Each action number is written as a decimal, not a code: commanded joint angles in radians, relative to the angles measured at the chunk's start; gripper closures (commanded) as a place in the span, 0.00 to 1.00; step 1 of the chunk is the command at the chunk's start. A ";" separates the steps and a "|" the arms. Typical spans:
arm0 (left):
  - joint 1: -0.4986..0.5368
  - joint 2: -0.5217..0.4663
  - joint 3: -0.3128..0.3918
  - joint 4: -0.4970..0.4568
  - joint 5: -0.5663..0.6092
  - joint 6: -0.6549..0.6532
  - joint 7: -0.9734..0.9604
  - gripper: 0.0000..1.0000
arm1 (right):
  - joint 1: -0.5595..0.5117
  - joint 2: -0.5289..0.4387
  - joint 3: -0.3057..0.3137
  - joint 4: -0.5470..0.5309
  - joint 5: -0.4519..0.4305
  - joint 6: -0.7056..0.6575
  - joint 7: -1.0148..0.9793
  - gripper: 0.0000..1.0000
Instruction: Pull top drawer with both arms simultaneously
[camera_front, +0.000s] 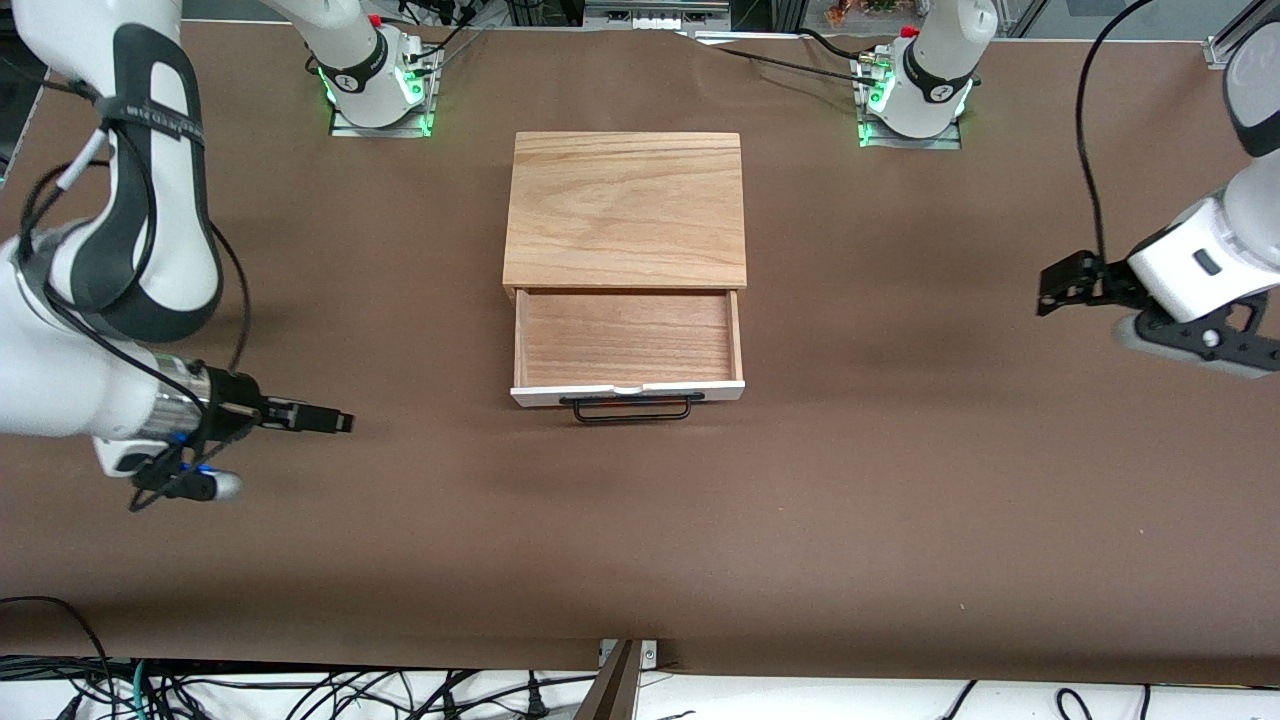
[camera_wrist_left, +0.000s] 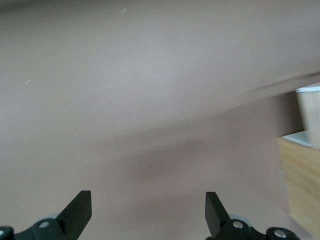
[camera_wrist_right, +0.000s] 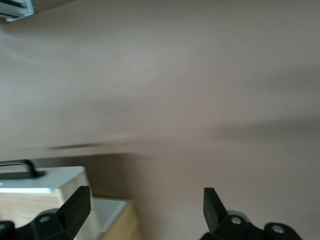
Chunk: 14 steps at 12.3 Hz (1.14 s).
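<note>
Even overhead light, blurred wrist views

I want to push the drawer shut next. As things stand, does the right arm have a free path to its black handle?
Probably yes. The right gripper, open, is over bare table toward the right arm's end, and nothing lies between it and the handle on the pulled-out drawer. The left gripper, open, is apart and moving.

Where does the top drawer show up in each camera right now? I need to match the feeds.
Front view: the top drawer stands pulled open at mid-table, below the cabinet's top board, its black handle lowest.
Left wrist view: a pale wooden corner at the right edge, blurred; which part, I cannot tell.
Right wrist view: white front panel and handle at lower left.
Shared landmark: the brown table cover.
</note>
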<state>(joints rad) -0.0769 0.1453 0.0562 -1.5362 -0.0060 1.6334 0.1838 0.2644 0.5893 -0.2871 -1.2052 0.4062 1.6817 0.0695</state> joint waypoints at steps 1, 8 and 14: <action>0.051 -0.156 -0.022 -0.182 0.041 0.063 -0.001 0.00 | -0.058 -0.155 0.101 -0.083 -0.300 -0.014 -0.062 0.00; 0.063 -0.165 -0.055 -0.182 0.031 0.049 -0.003 0.00 | -0.223 -0.462 0.189 -0.293 -0.420 -0.002 -0.062 0.00; 0.065 -0.151 -0.049 -0.168 0.031 0.034 -0.003 0.00 | -0.321 -0.571 0.252 -0.409 -0.417 -0.051 -0.122 0.00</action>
<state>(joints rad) -0.0233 -0.0014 0.0115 -1.7033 0.0024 1.6699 0.1819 -0.0228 0.0514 -0.0711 -1.5665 0.0016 1.6382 -0.0335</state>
